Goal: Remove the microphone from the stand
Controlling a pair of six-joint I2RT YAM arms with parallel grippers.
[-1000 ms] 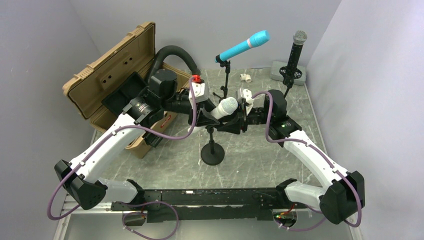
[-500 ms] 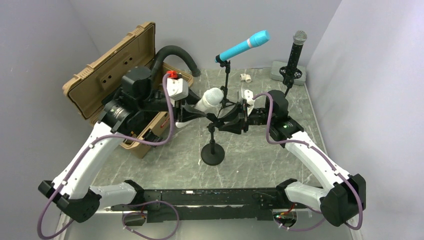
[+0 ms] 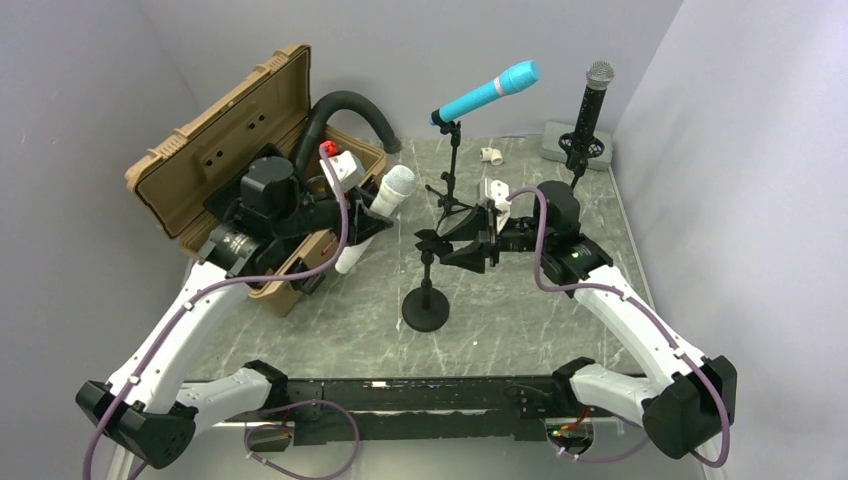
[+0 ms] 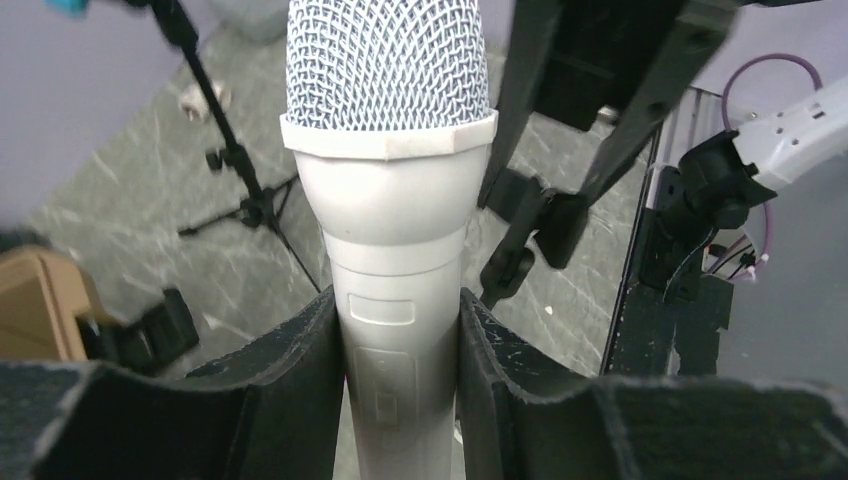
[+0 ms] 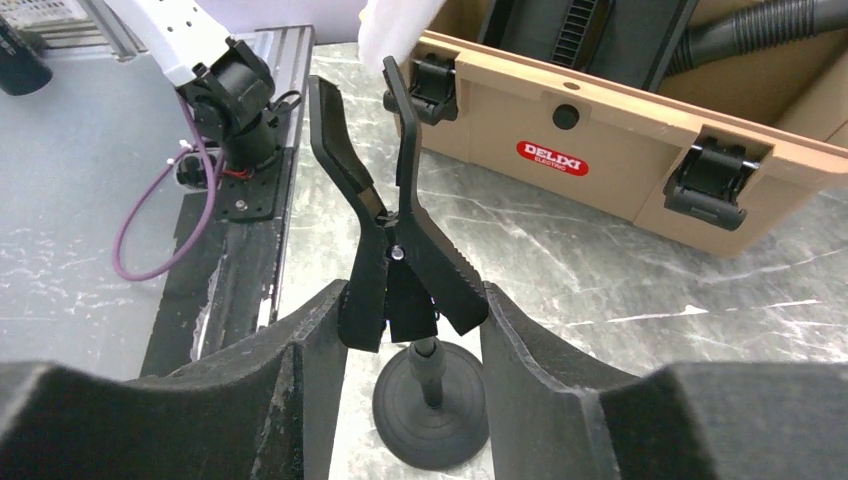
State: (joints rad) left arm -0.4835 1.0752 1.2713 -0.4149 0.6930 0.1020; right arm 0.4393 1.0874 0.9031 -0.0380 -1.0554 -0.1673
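Left side: left fingers (image 4: 290, 390) pinched flat on the barrel of the white plastic microphone with the silver mesh head (image 4: 390, 200), just below the collar, one pad per side, head pointing up and away from the wrist. Already clear of the stand, hanging in the air over the desk's (image 3: 520, 310) left half, just in front of the open tan hard case (image 3: 220, 130).

Right side: right fingers (image 5: 300, 400) closed on the handle end of the black spring clip (image 5: 400, 250), touching on both sides. How hard they press: cannot tell. Clip mouth spread in a V with nothing in it. Below that, a thin post down to the round black stand base (image 3: 426, 308), near the middle of the desk.

Handling call: rigid body, probably light to moderate with the weight biased to the head. Smooth and round, so likely to roll or slide in a loose pinch. Mesh likely dents, so keep off it. Best hold looks like mid-barrel, same as now, across the round section.

Stand looks tippy: small base, tall post. Safer to brace at the clip while letting go.

Left to do, by the look of it: set down or stow.
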